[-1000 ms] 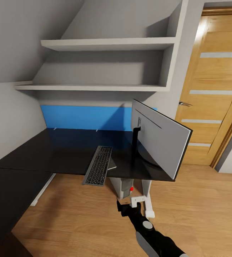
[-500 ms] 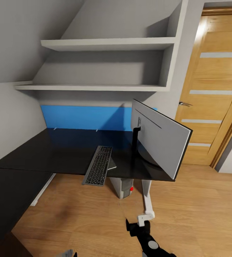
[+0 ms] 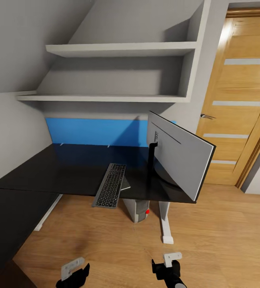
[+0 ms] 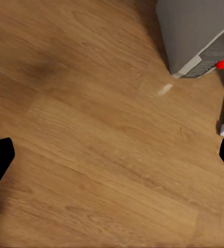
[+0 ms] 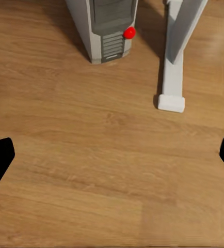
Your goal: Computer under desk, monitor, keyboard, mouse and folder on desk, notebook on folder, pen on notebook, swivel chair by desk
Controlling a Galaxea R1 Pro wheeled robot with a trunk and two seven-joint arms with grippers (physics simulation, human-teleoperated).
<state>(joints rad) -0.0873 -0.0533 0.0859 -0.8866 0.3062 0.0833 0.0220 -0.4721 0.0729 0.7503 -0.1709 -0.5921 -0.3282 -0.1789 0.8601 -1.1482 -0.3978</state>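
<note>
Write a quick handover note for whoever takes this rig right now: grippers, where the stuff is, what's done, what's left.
Left gripper: open, empty, high over the floor.
Right gripper: open, empty, high over the floor.
Computer: on the floor under the desk. Done.
Monitor: on the desk at its near right end, back facing the robot. Done.
Keyboard: on the desk beside the monitor, near end overhanging the edge.
Left: mouse, folder, notebook, pen, chair; also consider pushing the keyboard fully on.

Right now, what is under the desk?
Under the desk stand the computer, red light facing out, and beside it the white pedestal leg on the wood floor. The desktop covers the computer's top.
</note>
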